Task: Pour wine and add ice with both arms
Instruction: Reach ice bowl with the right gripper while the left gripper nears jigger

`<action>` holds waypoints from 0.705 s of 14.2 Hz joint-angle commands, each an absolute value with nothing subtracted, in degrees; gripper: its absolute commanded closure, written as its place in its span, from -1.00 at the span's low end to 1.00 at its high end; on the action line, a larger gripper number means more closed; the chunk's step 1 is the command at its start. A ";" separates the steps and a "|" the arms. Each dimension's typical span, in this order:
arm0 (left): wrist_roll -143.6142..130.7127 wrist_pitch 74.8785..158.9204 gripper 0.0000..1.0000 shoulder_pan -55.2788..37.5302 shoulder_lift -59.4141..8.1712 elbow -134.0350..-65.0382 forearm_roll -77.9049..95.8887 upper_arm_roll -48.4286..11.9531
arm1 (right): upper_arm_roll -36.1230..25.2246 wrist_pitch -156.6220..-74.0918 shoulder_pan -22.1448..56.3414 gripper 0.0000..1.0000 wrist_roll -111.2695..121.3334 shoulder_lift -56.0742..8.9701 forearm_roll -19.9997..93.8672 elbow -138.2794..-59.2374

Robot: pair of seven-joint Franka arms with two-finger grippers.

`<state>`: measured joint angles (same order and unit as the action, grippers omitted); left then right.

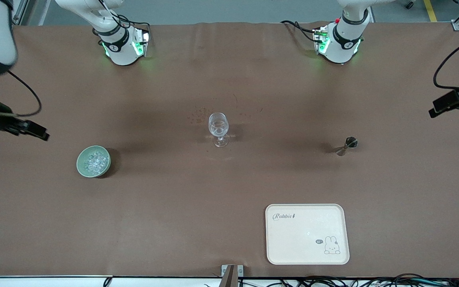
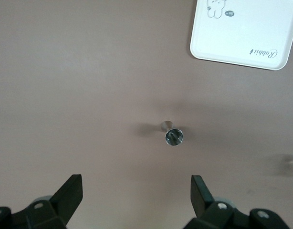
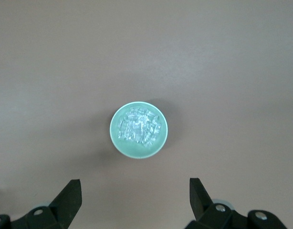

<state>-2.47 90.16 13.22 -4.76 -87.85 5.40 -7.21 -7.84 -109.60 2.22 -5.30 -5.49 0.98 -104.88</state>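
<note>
Starting well means lowering your left pincer (image 2: 136, 196), jaws wide, squarely around the metal jigger (image 1: 347, 145) toward the left arm's end from the glass (image 1: 218, 128); your right pincer (image 3: 135, 198), also spread, hovers above the ice (image 3: 138, 128) in the green bowl (image 1: 93, 161).

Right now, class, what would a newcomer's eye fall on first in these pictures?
Probably the clear stemmed glass standing alone mid-table, then the pale green bowl heaped with ice toward the right arm's end. A small metal jigger stands toward the left arm's end, with a white rabbit tray nearer the front camera.
</note>
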 commanded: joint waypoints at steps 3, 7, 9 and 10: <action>-12.87 90.53 -1.00 22.41 -15.45 -86.40 17.75 -7.47 | -7.73 -117.85 2.81 -1.00 -6.06 -15.53 0.53 -107.14; -34.59 90.35 -1.00 21.80 -20.98 -86.31 17.31 -7.56 | -7.65 -125.48 3.25 -1.00 -5.98 -22.58 0.97 -109.58; -37.78 90.35 -1.00 21.63 -25.47 -86.13 18.54 -7.73 | -7.56 -132.16 3.34 -1.00 -5.98 -22.68 0.97 -113.97; -39.79 90.35 -1.00 20.49 -27.40 -86.05 17.94 -8.00 | -7.47 -134.28 3.34 -1.00 -6.06 -22.85 1.05 -115.13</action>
<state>-35.76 90.83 21.64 -22.89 -87.77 17.29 -7.78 -7.55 -130.33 2.96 -5.30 -24.38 1.03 -111.09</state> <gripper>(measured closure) 0.000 0.000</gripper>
